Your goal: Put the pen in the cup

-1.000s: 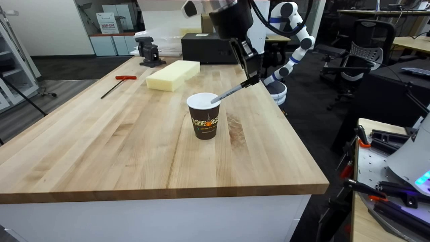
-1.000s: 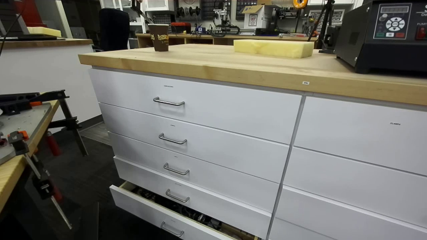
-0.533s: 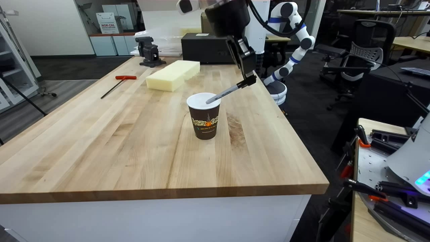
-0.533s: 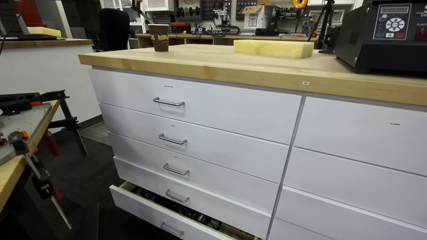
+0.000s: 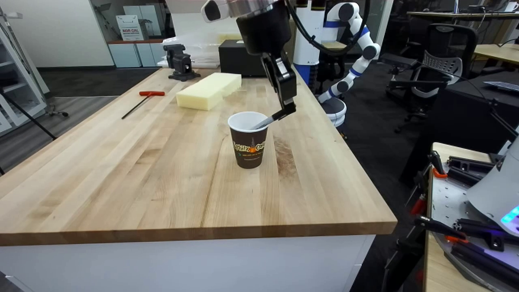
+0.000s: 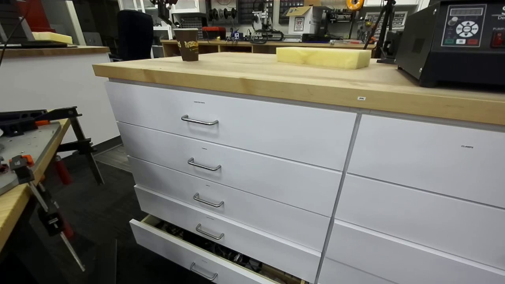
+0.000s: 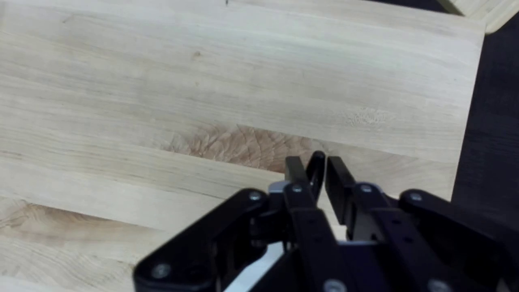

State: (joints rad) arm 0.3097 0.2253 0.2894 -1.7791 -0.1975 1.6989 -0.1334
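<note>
The paper cup (image 5: 248,149) stands on the wooden table, white rim up, dark brown band with yellow print. It also shows in an exterior view (image 6: 189,46), leaning very slightly. My gripper (image 5: 283,114) is just above and beside the rim, opening around the dark end of the pen. The pen (image 5: 264,123) slants down over the rim, and its greyish lower end is inside the cup's mouth. In the wrist view the pen's black end (image 7: 317,163) sits between the gripper's fingertips (image 7: 312,167). The cup cannot be clearly made out there.
A pale yellow block (image 5: 209,91) lies farther back on the table, also in an exterior view (image 6: 323,58). A red-handled tool (image 5: 151,93) lies beside it. A vise (image 5: 181,63) and a black machine (image 6: 457,51) stand at the far end. A drawer (image 6: 205,252) is partly open.
My gripper has moved toward the cup and lower, tilting more downward. The pen's tip has gone from above the rim into the cup's mouth. The cup's rim has shifted slightly toward the gripper.
</note>
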